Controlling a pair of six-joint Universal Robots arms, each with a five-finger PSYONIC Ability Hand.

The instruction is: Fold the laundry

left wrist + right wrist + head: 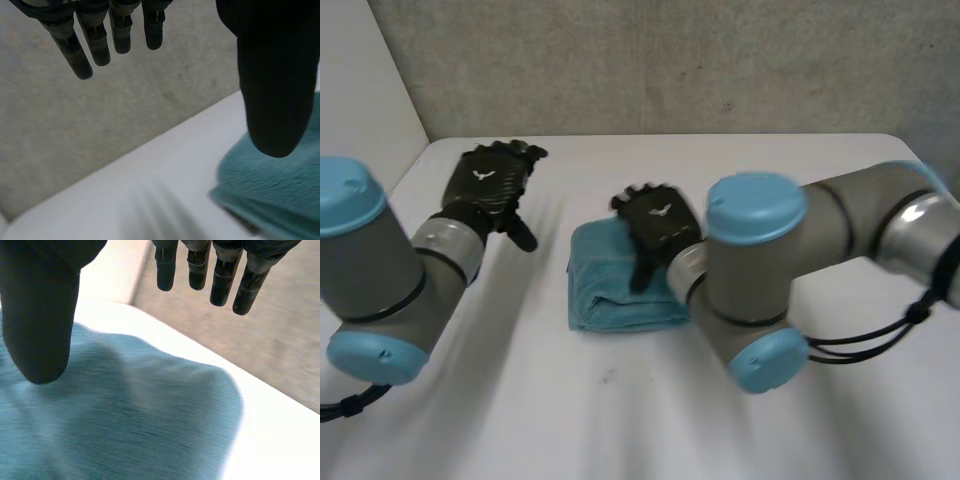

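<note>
Just one teal towel (610, 300); left hand (490, 185), right hand (658, 225), both uncurled

A white table (620, 420) is seen from above, w/ a smooth matte top and rounded far corners. Directly behind its far edge a grey wall (670, 60) is set, rough & speckled like concrete or coarse plaster. At the far left a plain white panel (360, 90) is stood upright and is joined to the grey wall at a corner. The tabletop is lit evenly by soft light. In both wrist views the same wall is shown just beyond the table's edge.
</note>
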